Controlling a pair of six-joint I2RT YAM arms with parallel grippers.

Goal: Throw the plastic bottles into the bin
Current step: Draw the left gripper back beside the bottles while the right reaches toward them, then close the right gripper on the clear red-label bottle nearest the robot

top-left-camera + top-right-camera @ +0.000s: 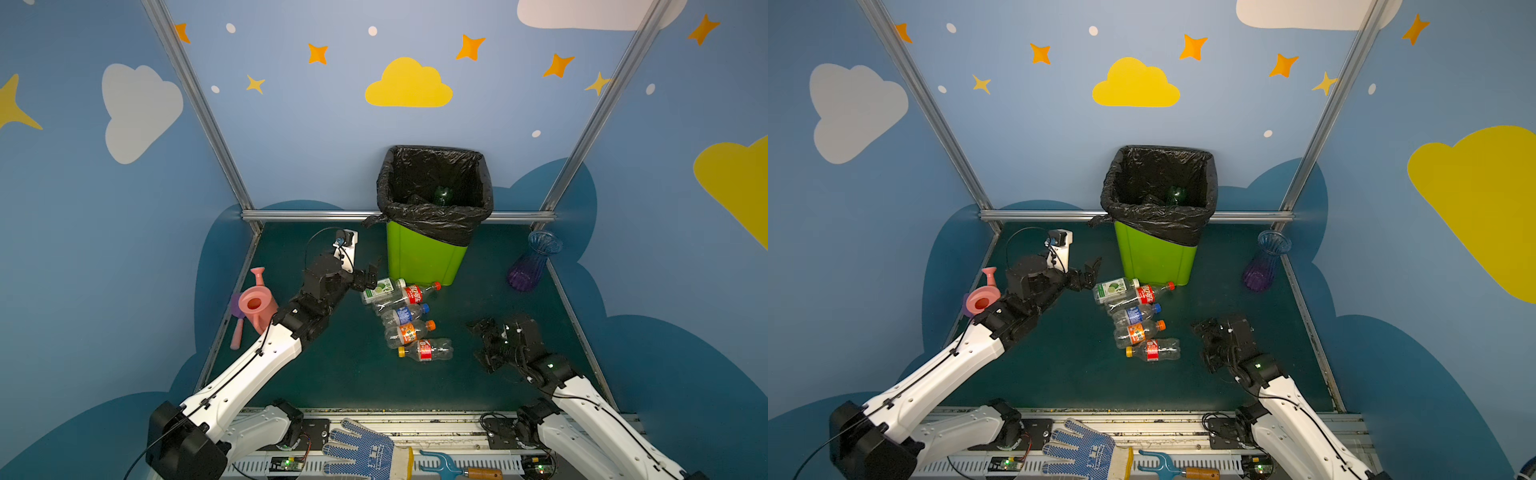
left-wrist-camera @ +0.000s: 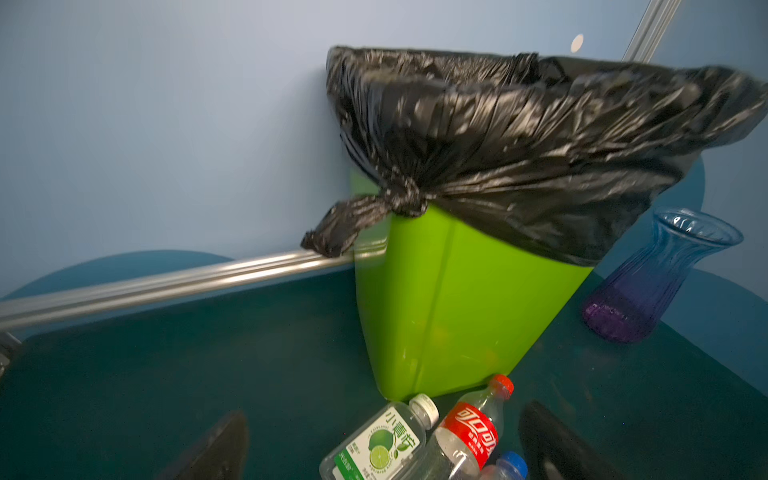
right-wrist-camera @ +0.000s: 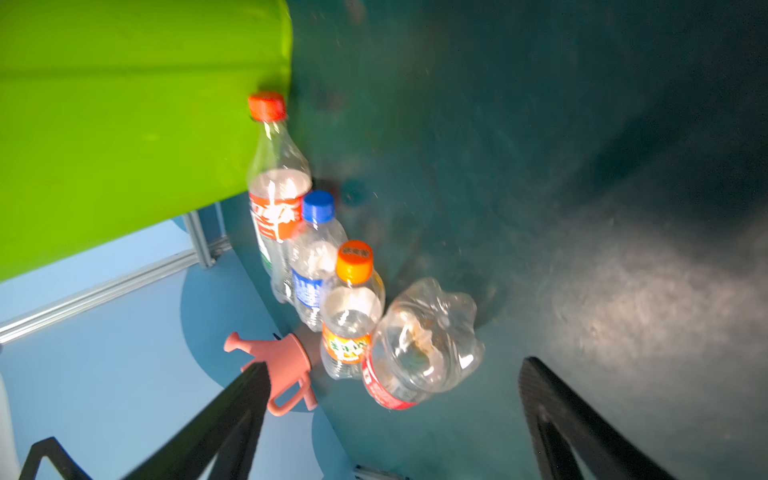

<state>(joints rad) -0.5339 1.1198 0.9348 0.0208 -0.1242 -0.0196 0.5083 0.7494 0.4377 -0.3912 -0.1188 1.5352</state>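
Left wrist view: we log left gripper (image 2: 384, 411) jaws wide, empty, just beside lime-label bottle (image 2: 376, 446), which we judge next pick. Five plastic bottles (image 1: 409, 320) lie in row before bin (image 1: 419, 262); green bottle (image 1: 442, 195) inside. Right gripper (image 1: 478, 343) wide, empty, facing row's near end.

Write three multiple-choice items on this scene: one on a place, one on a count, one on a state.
1. In both top views, the vase stands: A) left of the bin; B) inside the bin; C) right of the bin.
2. Bottles lying on the floor: A) five; B) two; C) nine.
3. The left hand is: A) shut on a bottle; B) open, holding nothing; C) shut, empty.
Key: 1 C, it stands off the bin's right side; 2 A, five lie in a row before the bin; 3 B, it is spread wide beside the green-labelled bottle.
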